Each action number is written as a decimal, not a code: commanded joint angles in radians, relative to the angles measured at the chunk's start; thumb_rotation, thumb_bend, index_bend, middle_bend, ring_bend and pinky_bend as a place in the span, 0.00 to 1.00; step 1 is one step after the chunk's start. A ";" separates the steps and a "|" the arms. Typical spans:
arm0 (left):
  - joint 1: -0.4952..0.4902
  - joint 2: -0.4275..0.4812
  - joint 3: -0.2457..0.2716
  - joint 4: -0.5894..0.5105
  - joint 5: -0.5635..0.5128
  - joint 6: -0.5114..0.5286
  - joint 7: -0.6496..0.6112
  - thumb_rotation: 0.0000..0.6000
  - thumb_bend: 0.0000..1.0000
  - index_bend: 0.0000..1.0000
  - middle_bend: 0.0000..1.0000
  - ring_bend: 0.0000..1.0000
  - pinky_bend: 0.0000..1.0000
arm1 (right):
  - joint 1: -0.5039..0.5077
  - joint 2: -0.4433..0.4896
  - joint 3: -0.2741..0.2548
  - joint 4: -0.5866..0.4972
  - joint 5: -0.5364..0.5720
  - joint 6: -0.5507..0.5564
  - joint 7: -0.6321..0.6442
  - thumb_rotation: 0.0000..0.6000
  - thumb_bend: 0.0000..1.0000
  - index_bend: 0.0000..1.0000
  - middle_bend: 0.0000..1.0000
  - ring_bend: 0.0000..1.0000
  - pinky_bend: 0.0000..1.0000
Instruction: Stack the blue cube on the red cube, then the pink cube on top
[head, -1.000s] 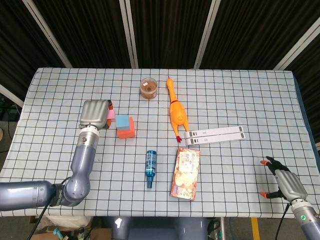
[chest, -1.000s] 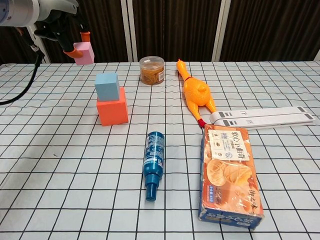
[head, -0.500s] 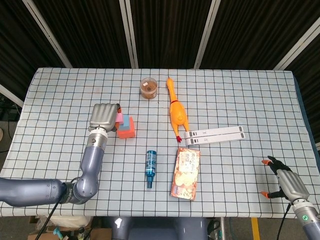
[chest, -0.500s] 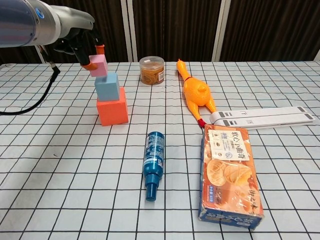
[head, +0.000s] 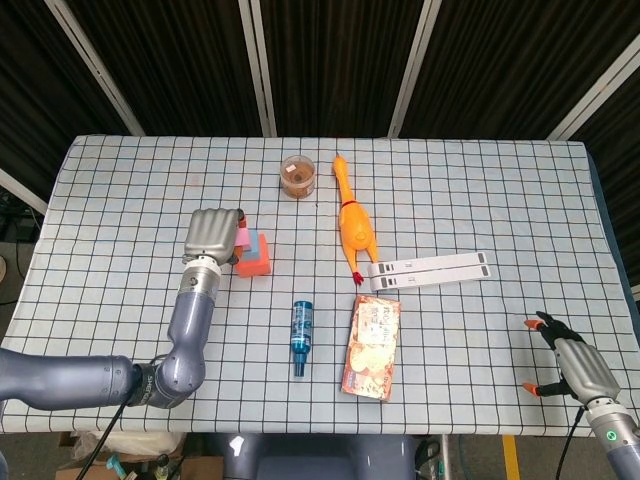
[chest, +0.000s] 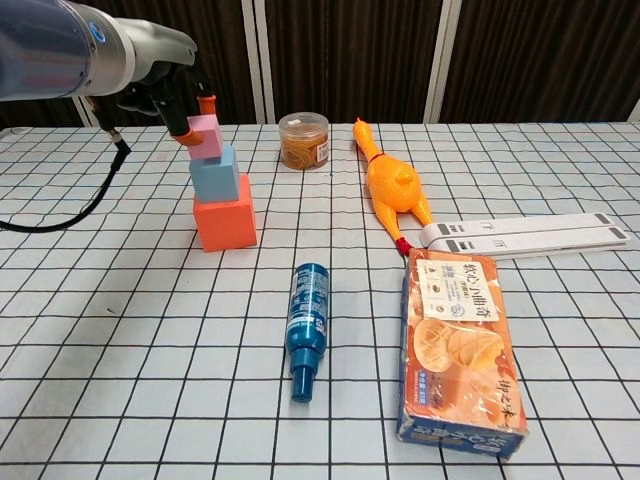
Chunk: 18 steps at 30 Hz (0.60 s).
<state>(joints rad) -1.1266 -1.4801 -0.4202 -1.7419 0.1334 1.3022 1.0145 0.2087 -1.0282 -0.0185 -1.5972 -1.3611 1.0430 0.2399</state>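
Observation:
The red cube (chest: 226, 224) stands on the table with the blue cube (chest: 214, 173) on top of it. My left hand (chest: 170, 95) holds the pink cube (chest: 206, 137) between its orange fingertips, right above the blue cube and close to its top; whether they touch I cannot tell. From the head view the left hand (head: 213, 235) is beside the stack and covers only a little of its left side, with parts of the pink cube (head: 243, 236), the blue cube (head: 257, 242) and the red cube (head: 257, 263) showing. My right hand (head: 572, 368) hangs open at the table's near right corner, holding nothing.
A blue bottle (chest: 308, 322) lies in front of the stack. A snack box (chest: 459, 347), a rubber chicken (chest: 391, 186), a round jar (chest: 303, 140) and two white strips (chest: 525, 232) lie to the right and behind.
The left hand has carried the pink cube rightward and down, from left of the stack to just over the blue cube. The right hand has barely moved.

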 joint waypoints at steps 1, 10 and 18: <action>-0.003 0.004 0.005 -0.001 -0.002 0.005 0.005 1.00 0.44 0.42 0.99 0.85 0.84 | 0.001 -0.001 -0.001 0.000 -0.001 -0.002 -0.001 1.00 0.04 0.17 0.04 0.07 0.13; -0.002 0.006 0.028 0.015 0.013 -0.011 -0.002 1.00 0.44 0.42 0.99 0.85 0.84 | 0.000 0.001 0.000 -0.005 0.002 0.000 -0.006 1.00 0.04 0.17 0.04 0.07 0.13; -0.008 0.002 0.033 0.031 0.001 -0.033 -0.012 1.00 0.44 0.42 0.99 0.85 0.84 | 0.001 -0.001 0.000 -0.003 0.006 -0.005 -0.008 1.00 0.04 0.17 0.04 0.07 0.13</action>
<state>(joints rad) -1.1343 -1.4781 -0.3874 -1.7114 0.1343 1.2695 1.0029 0.2102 -1.0293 -0.0184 -1.5999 -1.3554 1.0378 0.2322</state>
